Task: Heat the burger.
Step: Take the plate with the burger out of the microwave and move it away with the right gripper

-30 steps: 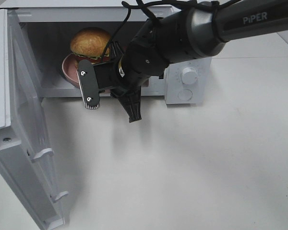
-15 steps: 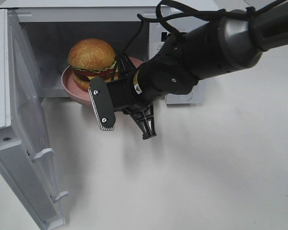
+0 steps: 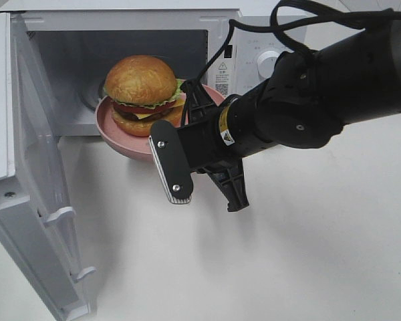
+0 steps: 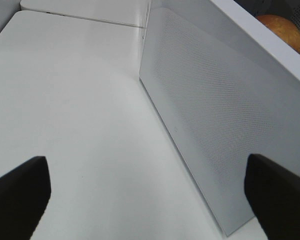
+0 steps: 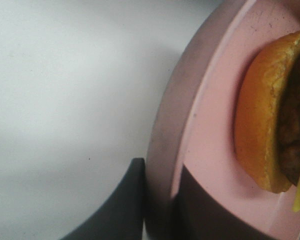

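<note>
Burger (image 3: 142, 93): round, golden-brown domed bun over green lettuce, red tomato, yellow cheese and dark patty, sat upright on pink plate (image 3: 123, 139). Plate held at mouth of open white microwave (image 3: 120, 40), partly over the white table (image 3: 287, 254), door (image 3: 37, 200) swung wide on the left. Right gripper (image 5: 160, 200) reached across from the right, forearm angled down toward the cavity, jaws nearly closed and pinching the plate rim, one finger over the lip and one under, per the wrist view. Left gripper (image 4: 150, 192) stood fully spread, nothing between its fingers (image 4: 20, 192), low near the table just beside the door; probably not touching it, though edge-on view was poor.
</note>
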Controlling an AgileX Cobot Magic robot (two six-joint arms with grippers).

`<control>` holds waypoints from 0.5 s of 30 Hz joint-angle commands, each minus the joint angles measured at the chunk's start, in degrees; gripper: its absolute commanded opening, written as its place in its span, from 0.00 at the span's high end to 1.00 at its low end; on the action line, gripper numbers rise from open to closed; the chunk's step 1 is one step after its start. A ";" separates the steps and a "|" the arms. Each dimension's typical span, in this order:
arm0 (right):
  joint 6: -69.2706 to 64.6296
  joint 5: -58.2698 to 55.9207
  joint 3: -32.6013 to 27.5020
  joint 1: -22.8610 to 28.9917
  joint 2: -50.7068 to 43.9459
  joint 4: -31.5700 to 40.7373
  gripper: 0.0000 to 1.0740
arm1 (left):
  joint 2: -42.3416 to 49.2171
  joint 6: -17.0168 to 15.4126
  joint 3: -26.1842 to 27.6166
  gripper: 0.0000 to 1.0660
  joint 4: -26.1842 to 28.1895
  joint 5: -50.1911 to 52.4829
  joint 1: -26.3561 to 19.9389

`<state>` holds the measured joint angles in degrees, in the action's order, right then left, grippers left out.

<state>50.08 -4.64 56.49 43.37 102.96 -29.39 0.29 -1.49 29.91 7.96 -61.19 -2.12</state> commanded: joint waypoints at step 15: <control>-0.34 4.30 -11.92 -0.40 -14.32 -0.52 1.00 | 1.09 0.11 -0.34 0.08 0.00 0.00 -0.11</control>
<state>49.62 -4.18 44.86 43.09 90.87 -29.28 0.29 -1.49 29.91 7.96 -61.19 -2.12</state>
